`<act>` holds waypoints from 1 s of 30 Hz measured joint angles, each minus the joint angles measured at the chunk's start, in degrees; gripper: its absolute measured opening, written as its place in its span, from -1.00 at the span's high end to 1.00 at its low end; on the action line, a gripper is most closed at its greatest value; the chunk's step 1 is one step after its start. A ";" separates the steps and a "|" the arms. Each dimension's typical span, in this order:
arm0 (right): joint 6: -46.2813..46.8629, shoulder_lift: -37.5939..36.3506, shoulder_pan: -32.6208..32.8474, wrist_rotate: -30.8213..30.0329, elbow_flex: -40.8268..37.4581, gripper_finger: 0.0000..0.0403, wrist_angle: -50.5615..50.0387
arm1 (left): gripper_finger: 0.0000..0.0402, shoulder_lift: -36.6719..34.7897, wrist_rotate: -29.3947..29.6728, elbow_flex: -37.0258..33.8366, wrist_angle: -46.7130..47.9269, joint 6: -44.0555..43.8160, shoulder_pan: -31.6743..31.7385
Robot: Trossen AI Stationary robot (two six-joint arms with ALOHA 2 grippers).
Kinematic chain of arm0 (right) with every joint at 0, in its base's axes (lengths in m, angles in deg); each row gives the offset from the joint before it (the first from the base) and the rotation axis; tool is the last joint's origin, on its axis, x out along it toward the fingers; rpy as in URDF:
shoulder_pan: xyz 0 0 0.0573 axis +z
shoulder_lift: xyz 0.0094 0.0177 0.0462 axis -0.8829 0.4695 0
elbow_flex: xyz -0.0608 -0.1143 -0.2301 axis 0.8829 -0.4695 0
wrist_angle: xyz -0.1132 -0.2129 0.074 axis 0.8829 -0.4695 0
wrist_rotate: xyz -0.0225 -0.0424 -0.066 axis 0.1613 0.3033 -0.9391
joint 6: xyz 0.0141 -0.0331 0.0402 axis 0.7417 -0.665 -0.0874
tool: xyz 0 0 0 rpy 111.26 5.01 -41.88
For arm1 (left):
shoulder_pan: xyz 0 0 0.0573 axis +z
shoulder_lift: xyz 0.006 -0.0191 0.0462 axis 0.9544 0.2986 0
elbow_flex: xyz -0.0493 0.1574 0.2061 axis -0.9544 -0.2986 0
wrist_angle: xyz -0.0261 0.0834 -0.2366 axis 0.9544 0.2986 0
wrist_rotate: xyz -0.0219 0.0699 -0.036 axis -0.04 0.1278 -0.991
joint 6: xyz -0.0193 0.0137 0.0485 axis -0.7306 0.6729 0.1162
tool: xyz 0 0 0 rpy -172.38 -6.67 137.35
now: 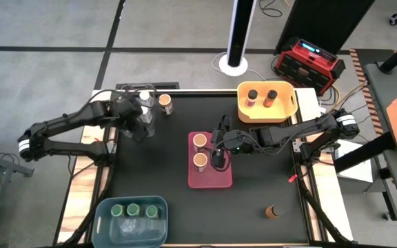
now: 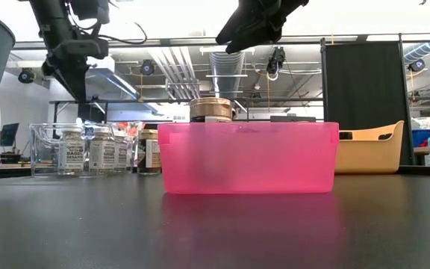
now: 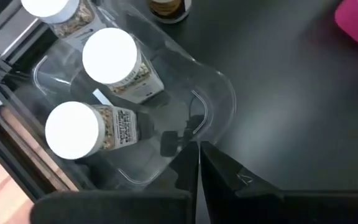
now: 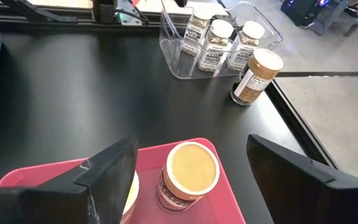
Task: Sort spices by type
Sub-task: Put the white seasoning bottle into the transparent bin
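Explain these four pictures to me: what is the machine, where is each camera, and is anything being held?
Two dark robot arms work at a black table. One picture looks straight down, one looks level across the table, and one comes from each wrist. The left end effector is shut and empty above the clear bin holding white-lidded spice jars. The right end effector is open, holding nothing, over the pink bin with two orange-lidded jars. A yellow bin holds two dark-lidded jars, a blue bin green-lidded ones. Two jars stand loose on the table.

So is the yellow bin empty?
No, the high view shows two jars with dark lids standing inside the yellow bin.
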 joint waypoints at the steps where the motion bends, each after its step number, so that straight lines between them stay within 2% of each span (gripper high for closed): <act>1: 0.00 0.00 0.00 0.00 0.00 -0.46 0.00 | 1.00 0.50 0.05 0.12 -0.13 0.40 0.03; 6: 0.59 0.00 0.00 -0.01 0.00 -0.44 0.18 | 1.00 4.45 4.03 0.11 3.40 2.92 4.41; 12: 0.57 0.00 0.00 -0.01 0.00 -0.49 0.20 | 1.00 7.47 4.67 0.14 1.99 8.61 10.27; 18: 0.55 0.00 0.00 -0.04 0.00 -0.51 0.21 | 1.00 9.06 8.08 4.52 3.57 13.53 15.93; 23: 0.46 0.00 0.00 -0.04 0.00 -0.46 0.22 | 1.00 11.79 5.50 6.50 3.58 16.54 20.48; 30: 0.46 0.00 0.00 -0.04 0.00 -0.43 0.20 | 1.00 16.32 5.52 5.59 4.34 18.25 21.20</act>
